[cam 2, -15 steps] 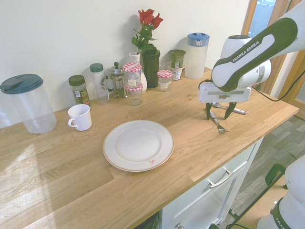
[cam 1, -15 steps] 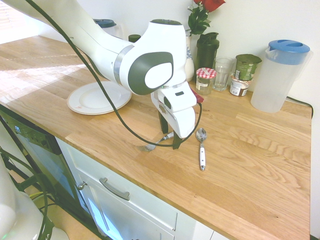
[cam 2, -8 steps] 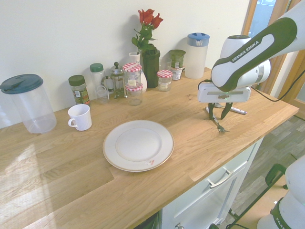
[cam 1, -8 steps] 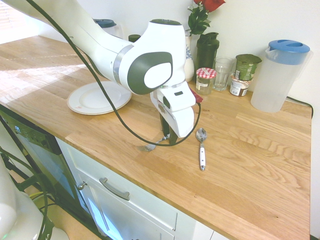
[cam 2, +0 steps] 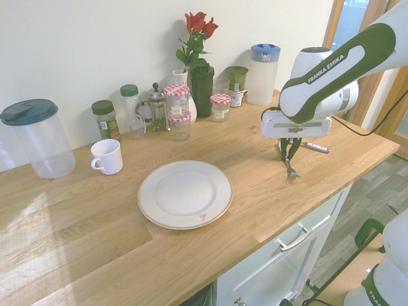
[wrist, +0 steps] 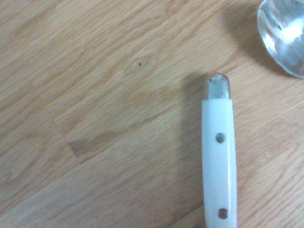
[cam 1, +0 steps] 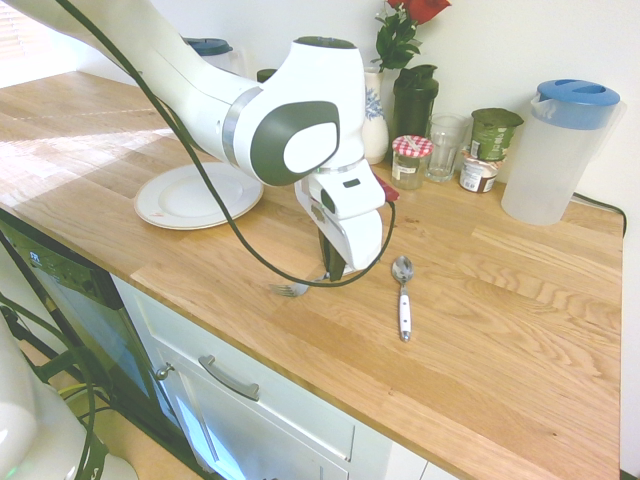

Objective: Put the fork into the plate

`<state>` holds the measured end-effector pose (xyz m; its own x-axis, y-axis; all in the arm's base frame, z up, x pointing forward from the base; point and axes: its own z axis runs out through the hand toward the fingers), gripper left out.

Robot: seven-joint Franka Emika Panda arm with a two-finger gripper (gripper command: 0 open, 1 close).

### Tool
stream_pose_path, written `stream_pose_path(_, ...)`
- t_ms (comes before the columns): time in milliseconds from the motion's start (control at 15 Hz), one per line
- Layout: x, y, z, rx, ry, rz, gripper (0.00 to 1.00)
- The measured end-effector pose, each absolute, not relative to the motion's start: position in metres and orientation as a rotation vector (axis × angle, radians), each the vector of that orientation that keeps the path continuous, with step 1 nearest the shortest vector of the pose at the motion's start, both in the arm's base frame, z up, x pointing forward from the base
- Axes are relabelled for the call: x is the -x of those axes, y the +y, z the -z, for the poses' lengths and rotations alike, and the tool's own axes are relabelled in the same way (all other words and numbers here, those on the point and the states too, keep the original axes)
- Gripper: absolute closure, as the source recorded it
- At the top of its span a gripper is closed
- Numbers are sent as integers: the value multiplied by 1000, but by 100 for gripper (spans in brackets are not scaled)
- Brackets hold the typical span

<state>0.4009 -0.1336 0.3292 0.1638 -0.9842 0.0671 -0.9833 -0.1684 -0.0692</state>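
Fork [cam 1: 292,290], slim, silver and tined, sits low at the wooden counter [cam 1: 480,370] in the first exterior view, its neck between the closing fingers of the gripper [cam 1: 337,274]; its handle is mostly hidden behind the hand. A glossy spoon [cam 1: 403,290] lies just beside the hand, on the side away from the round, wide-rimmed plate [cam 1: 196,195].

In the second exterior view, the fingers partly cover the fork, and bare wood separates hand and plate.

The wrist view shows its smooth white riveted handle, cut off, near the spoon's cropped bowl.
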Motion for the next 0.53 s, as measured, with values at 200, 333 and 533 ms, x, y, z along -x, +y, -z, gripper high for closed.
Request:
stream_pose_path(200, -402, -134, -330, 2380, 2024, 151, 100)
stream_pose_path(333, -407, -136, -336, 2374, 2020, 172, 100)
stream_pose_path(533, -423, -138, -357, 2361, 2008, 214, 100)
